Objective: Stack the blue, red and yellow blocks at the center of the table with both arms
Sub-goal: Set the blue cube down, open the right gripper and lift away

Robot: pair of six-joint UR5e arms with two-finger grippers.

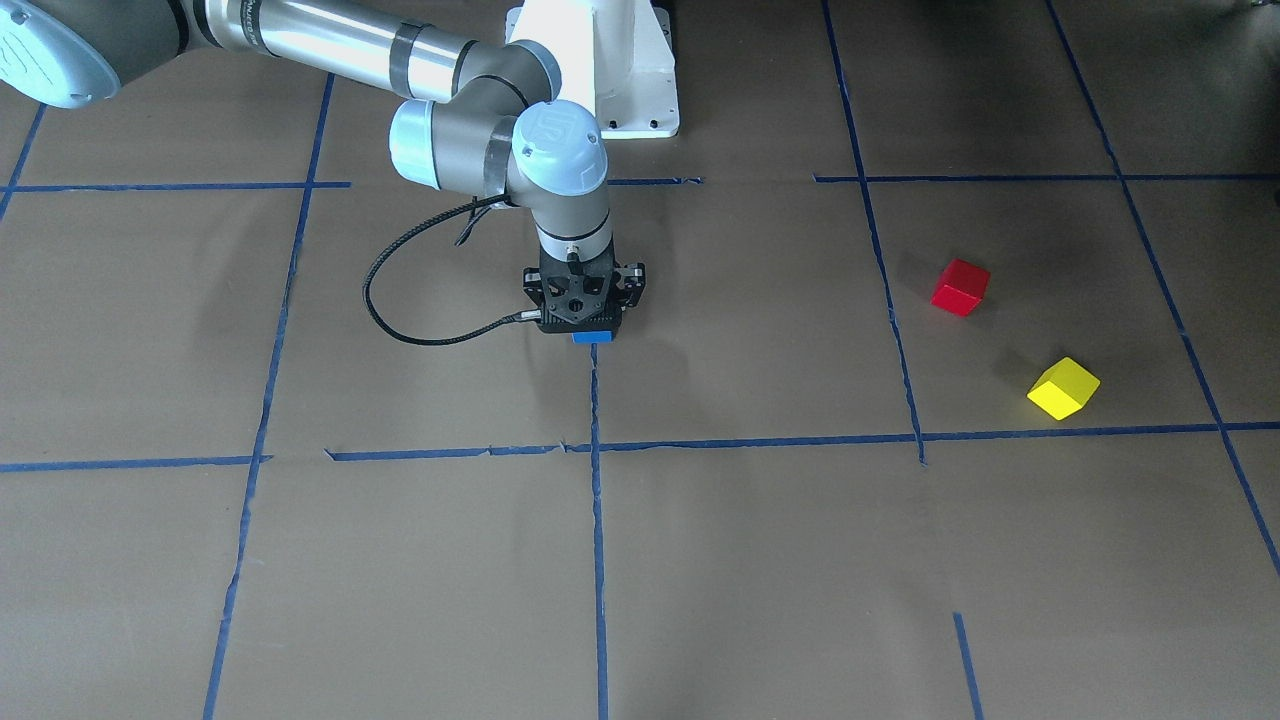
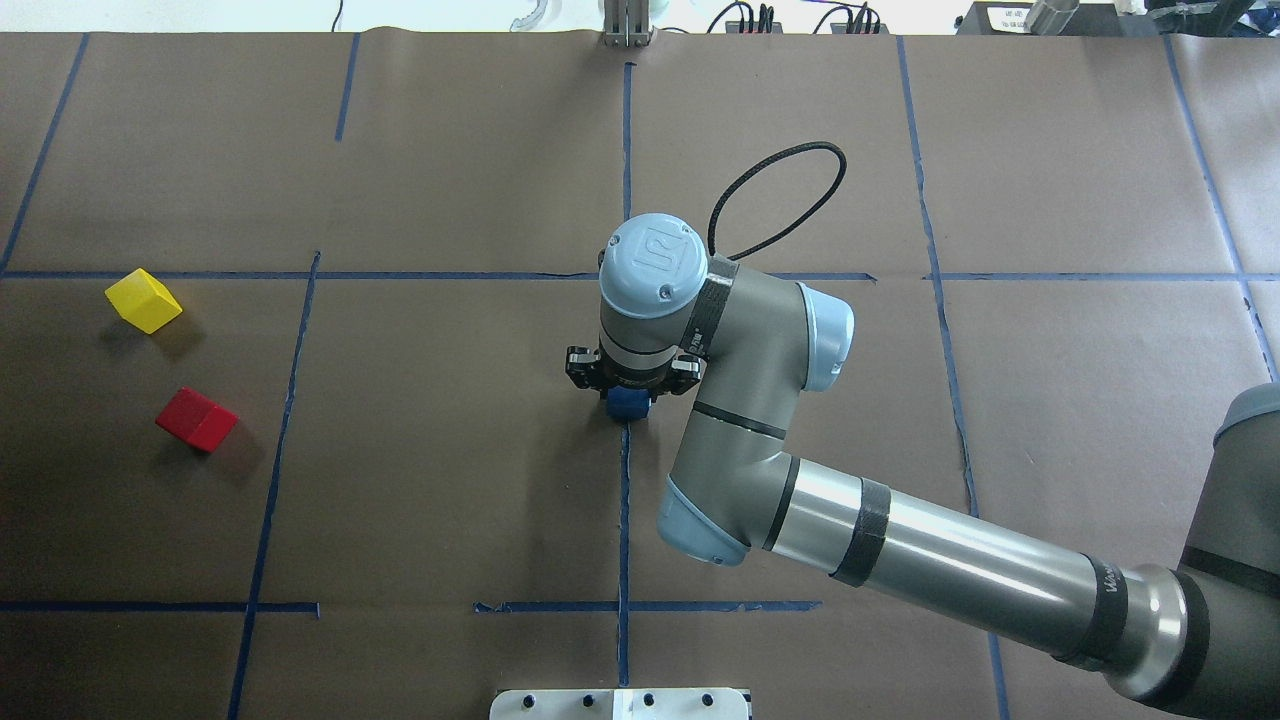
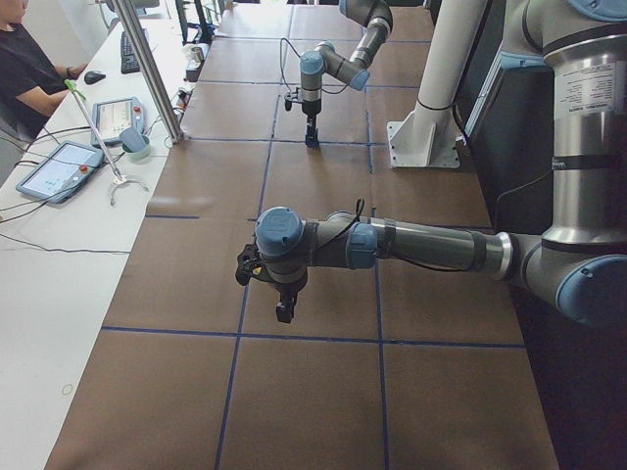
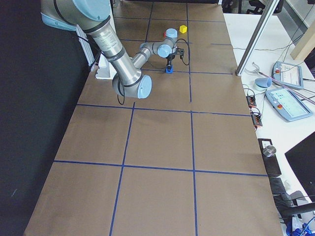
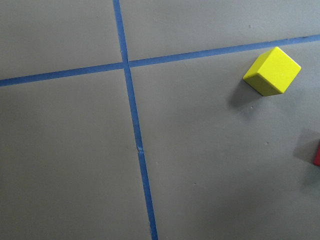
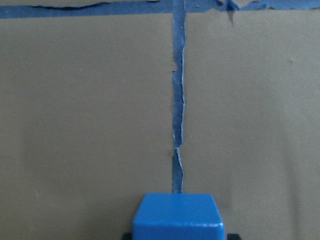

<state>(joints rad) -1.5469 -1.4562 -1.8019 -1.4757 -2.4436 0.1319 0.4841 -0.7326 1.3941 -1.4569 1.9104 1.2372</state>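
Over the blue tape line [image 1: 597, 480], my right pincer [image 1: 592, 330] was opening around the blue block [image 6: 177, 216].

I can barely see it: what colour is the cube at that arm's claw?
The cube is blue, clearest in the right wrist-mounted view.

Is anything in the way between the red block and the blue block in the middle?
Nothing visible. Only flat brown paper and blue tape lines lie between the small red cube and the small blue cube in the right gripper.
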